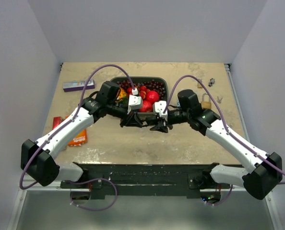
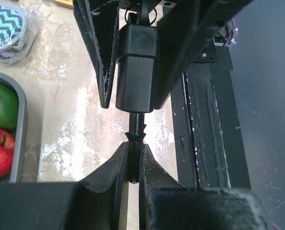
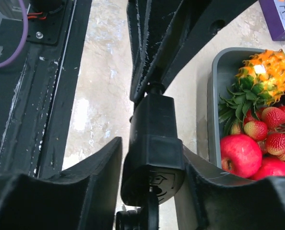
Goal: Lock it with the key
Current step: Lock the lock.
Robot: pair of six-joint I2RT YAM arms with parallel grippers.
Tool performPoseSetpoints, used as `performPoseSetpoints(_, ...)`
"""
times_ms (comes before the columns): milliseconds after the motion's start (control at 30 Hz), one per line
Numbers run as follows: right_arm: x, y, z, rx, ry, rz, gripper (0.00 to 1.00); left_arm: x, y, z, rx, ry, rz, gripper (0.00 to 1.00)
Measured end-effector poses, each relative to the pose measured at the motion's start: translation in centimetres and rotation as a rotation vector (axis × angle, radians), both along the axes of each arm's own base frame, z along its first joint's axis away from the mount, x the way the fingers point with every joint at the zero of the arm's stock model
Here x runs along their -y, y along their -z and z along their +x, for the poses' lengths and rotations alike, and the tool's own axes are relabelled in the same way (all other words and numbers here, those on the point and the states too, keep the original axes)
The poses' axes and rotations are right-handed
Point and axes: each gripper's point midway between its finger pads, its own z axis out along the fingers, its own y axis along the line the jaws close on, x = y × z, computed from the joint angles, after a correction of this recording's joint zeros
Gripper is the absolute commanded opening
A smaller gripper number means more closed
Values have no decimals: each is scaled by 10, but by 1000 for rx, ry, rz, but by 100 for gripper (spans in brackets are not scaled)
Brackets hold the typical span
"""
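Left gripper (image 2: 133, 158) pinches small black part.

beige table (image 1: 113, 143), fruit bin (image 1: 142, 78), purple box (image 1: 78, 86)

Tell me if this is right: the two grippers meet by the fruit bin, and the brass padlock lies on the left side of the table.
Not quite: the brass padlock lies on the right side of the table, as the top external view shows. The rest is right.
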Motion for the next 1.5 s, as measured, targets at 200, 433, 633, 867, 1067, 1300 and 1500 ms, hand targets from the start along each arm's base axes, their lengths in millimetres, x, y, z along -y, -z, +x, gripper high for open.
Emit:
performPoseSetpoints(200, 1, 1, 2, 18, -2, -6, 14, 1, 0, -3, -23, 2, 0, 0)
performPoseSetpoints(433, 0, 3, 3, 5, 0, -11, 0, 1, 1, -3, -34, -4, 6, 21)
performPoseSetpoints(633, -1, 10, 2, -110, 40, -18, 0, 4, -6, 8, 43, -18, -16, 47)
performPoseSetpoints(867, 4, 2, 13, -224, 123, 29, 0, -6, -10, 16, 122, -51, -27, 61)
performPoseSetpoints(1067, 3, -7, 15, -267, 139, 68, 0, -22, 7, 24, 96, -90, -8, 64)
performPoseSetpoints(1300, -2, -22, 11, -287, 115, 119, 0, -12, 13, 13, 5, -67, -85, 59)
performPoseSetpoints(1500, -3, -25, 11, -285, 107, 133, 0, -4, -4, 13, -20, -57, -163, 28)
